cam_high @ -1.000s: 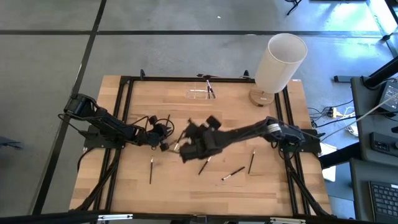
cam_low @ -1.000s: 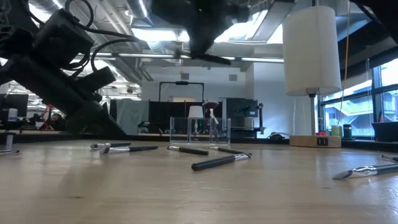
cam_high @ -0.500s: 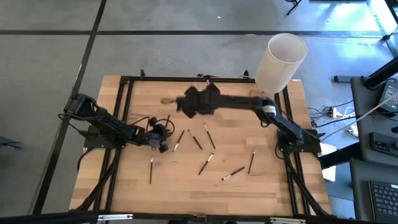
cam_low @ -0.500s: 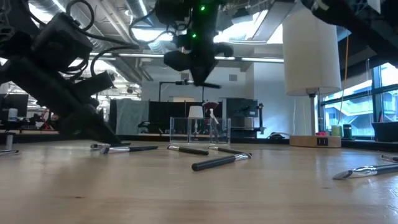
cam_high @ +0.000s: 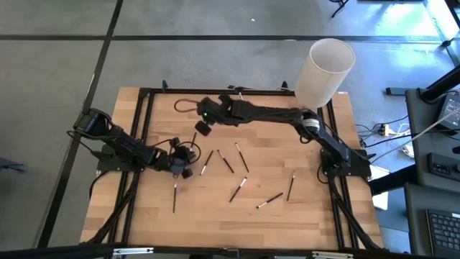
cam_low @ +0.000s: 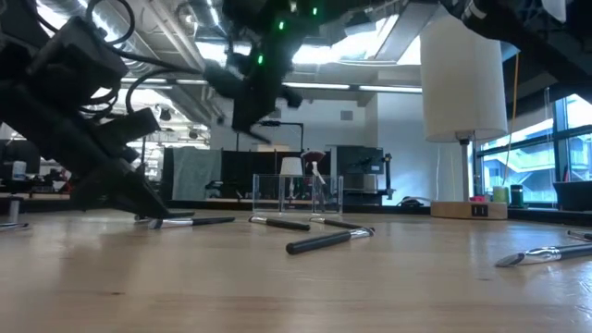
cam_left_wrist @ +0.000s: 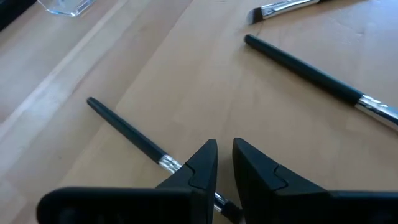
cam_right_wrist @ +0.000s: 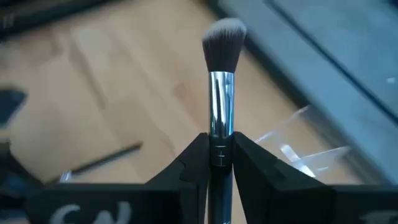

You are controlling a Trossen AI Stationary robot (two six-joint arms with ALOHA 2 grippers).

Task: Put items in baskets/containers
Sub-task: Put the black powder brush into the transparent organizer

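Swung leftward since before, the right gripper (cam_right_wrist: pixel 219 163) reaches over the back counter (cam_high: pixel 208 216), jaws clamping a brush (cam_right_wrist: pixel 221 99), bristles pointing forward beyond them.

Left gripper (cam_left_wrist: pixel 222 163) rests low, jaws narrow.

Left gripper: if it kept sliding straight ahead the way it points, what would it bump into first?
Probably the brush lying slantwise just past the left gripper, low over the table. Depth is hard to judge, so it might pass just above it.

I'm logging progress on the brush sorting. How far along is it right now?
Early stage. Done: at least one brush already stands in the clear holder at the table's far edge. In hand: the right gripper is shut on a makeup brush, raised near the holder. Left: the left gripper sits low over a loose brush, and roughly seven others lie scattered on the table.
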